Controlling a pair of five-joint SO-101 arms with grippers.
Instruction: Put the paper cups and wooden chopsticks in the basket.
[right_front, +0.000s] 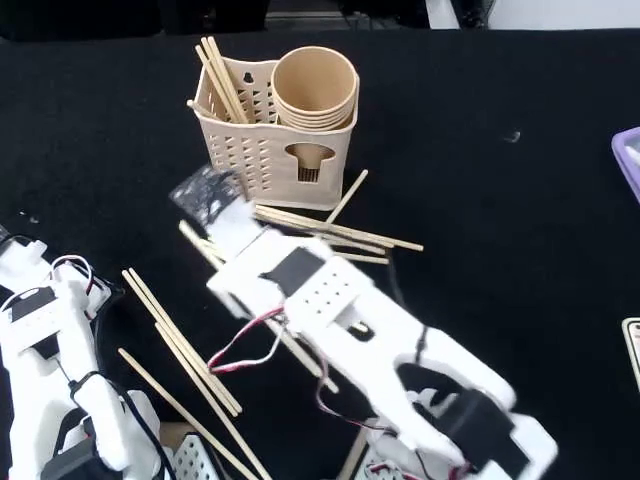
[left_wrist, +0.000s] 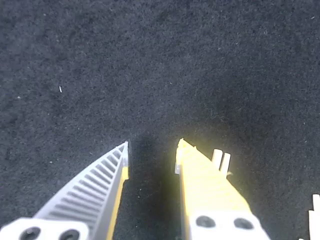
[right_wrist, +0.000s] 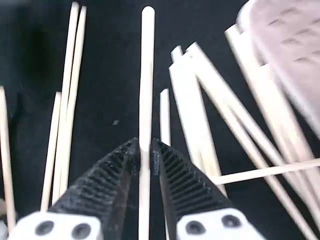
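Observation:
A beige slotted basket (right_front: 262, 150) stands at the back of the table. It holds a stack of paper cups (right_front: 315, 88) and several wooden chopsticks (right_front: 222, 78) leaning in its left corner. Loose chopsticks (right_front: 335, 236) lie in front of the basket, and more chopsticks (right_front: 180, 342) lie to the left. My right gripper (right_wrist: 145, 145) is low over the pile just before the basket, shut on one chopstick (right_wrist: 146, 75) that runs straight out between its black fingers. My left gripper (left_wrist: 150, 150) hovers open over bare black cloth, with chopstick ends (left_wrist: 221, 161) beside its yellow finger.
The right arm (right_front: 350, 320) stretches diagonally across the table's middle, and the left arm (right_front: 50, 350) sits at the near left. A purple container (right_front: 628, 160) and a card (right_front: 632, 348) show at the right edge. Black cloth (right_front: 500, 200) covers the table.

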